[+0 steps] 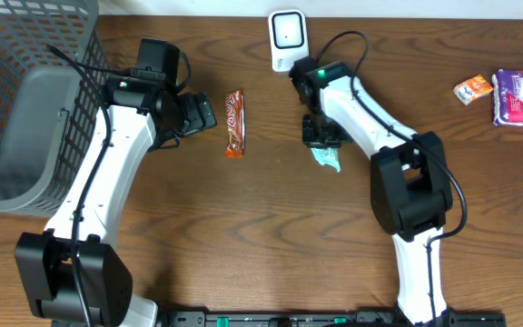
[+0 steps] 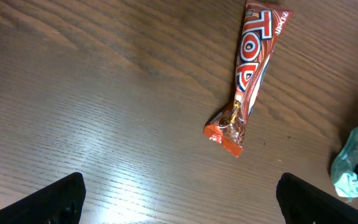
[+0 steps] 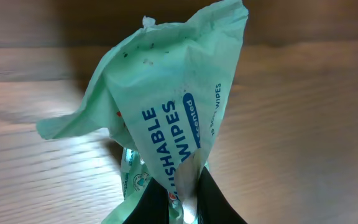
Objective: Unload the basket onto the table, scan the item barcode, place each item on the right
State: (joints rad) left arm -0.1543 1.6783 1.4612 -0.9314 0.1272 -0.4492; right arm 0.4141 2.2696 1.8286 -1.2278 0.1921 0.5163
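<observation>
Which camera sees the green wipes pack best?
The right wrist view: the wipes pack fills it, with readable lettering. Overhead shows only a small green bit; the left wrist view catches just its edge.

Mint-green flushable wipes pack (image 3: 173, 99), crumpled, pinched at one end, near the white barcode scanner (image 1: 287, 36)

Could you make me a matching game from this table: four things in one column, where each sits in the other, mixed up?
1. mint-green plastic pack of wipes
2. red-brown wrapped chocolate bar
3. white box-shaped scanner
4. grey mesh basket

A. far side, middle
B. at the far left
C. pinched in the right pincer
D. lying flat, untouched

Pairs: 1-C, 2-D, 3-A, 4-B
</observation>
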